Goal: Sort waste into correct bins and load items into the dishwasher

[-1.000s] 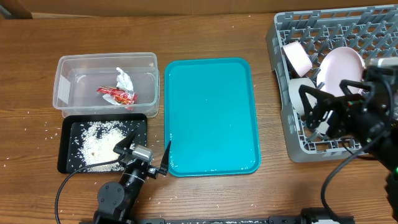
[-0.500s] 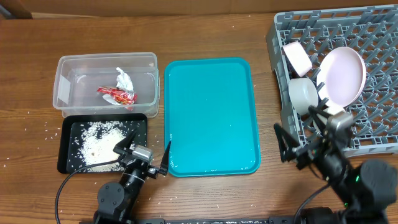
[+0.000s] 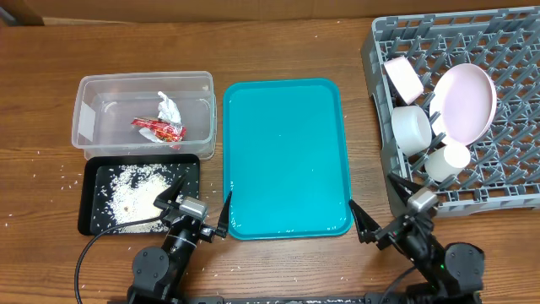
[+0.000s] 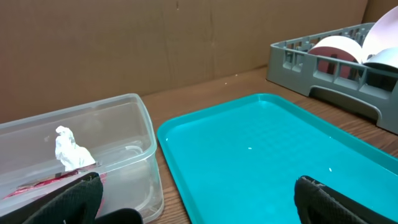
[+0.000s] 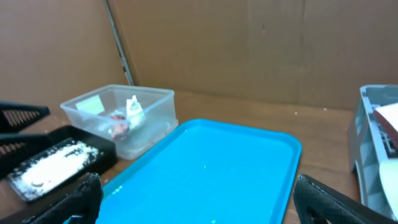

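Note:
The red-and-white wrapper [image 3: 159,127] lies in the clear tub [image 3: 143,78]; it also shows in the left wrist view [image 4: 68,155]. Rice [image 3: 135,194] lies in the black tray [image 3: 91,169]. The grey dish rack [image 3: 506,51] holds the large plate [image 3: 464,101], two bowls [image 3: 403,78] [image 3: 411,128] and the cup [image 3: 447,160]. No chopsticks are in view. My left gripper [image 3: 198,205] [image 4: 196,193] is open and empty at the front edge, between the black tray and the teal tray. My right gripper [image 3: 381,207] [image 5: 199,190] is open and empty by the rack's front left corner.
A big teal tray [image 3: 287,152] lies in the middle and fills both wrist views [image 4: 267,143] [image 5: 205,168]. Loose rice grains [image 3: 51,181] are scattered on the wood left of the black tray. A cardboard wall stands at the back.
My right arm has pulled back from over the dish rack to the table's front edge, uncovering the cup in the rack. My left arm has not moved.

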